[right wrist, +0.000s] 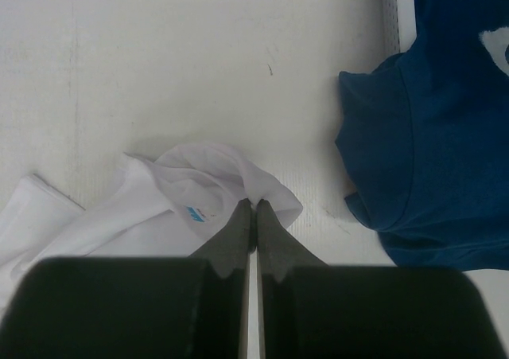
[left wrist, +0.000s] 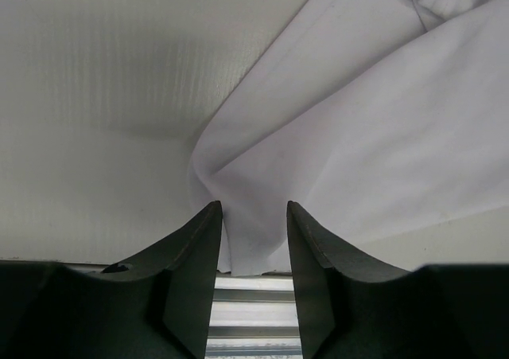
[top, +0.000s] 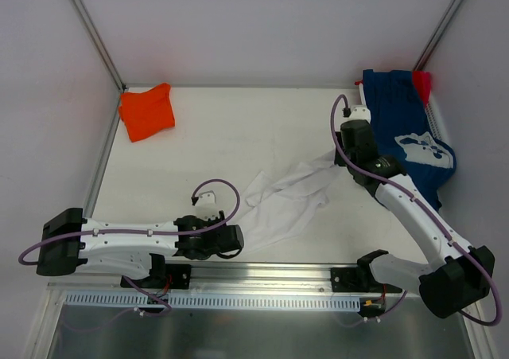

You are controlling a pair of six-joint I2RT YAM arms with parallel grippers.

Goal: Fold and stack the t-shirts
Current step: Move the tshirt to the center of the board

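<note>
At right pincer point(right wrist: 254, 204), white t-shirt point(top: 288, 201)

A folded t-shirt point(top: 147, 111) is lying in the tabletop's point(top: 238, 128) far left corner. A printed t-shirt point(top: 398, 116) is lying along the right edge, with a small t-shirt point(top: 422, 81) sitting behind it in the far right corner. A crumpled t-shirt point(top: 286, 200) is lying at the middle front, between the left claw point(top: 235, 236) at its near left hem and the right claw point(top: 342, 160) at its far right end.

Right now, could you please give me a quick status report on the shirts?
Right claw shut on white shirt. Left claw open, astride its near edge. Shirt crumpled, unfolded. Blue shirt off to the right, not blocking.
</note>
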